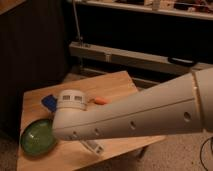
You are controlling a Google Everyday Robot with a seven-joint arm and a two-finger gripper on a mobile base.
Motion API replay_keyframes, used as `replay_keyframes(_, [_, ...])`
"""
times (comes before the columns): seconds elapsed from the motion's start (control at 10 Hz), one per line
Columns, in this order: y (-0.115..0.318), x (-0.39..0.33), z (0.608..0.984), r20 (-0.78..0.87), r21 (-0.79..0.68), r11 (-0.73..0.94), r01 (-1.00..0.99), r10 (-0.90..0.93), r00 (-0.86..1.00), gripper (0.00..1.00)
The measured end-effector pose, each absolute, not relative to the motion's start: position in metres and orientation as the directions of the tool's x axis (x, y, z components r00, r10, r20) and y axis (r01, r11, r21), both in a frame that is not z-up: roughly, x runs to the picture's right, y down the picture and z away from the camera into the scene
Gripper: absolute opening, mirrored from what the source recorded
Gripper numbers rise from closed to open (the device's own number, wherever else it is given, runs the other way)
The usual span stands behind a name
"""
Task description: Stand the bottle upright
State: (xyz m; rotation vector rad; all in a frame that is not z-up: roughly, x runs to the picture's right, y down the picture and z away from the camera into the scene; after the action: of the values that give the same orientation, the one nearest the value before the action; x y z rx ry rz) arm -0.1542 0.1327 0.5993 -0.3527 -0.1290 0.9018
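Observation:
The bottle (94,147) is held in my right gripper above the wooden table (117,85), just right of the green bowl (37,136). Only part of its white label with dark print shows below my arm; its cap is hidden. My white arm (145,117) crosses the view from the right, with a round joint (70,102) over the table's middle. The gripper is hidden behind the arm and does not show.
A blue object (48,102) lies at the table's left, behind the bowl. A small orange object (101,100) lies mid-table beside the arm's joint. A dark cabinet (30,45) stands left, and a low shelf rail (135,57) runs behind the table.

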Motion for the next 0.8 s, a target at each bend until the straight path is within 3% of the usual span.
replay_keyframes(0.8, [0.106,-0.142,0.632,0.259,-0.571,0.515,-0.639,0.852,0.455,0.17])
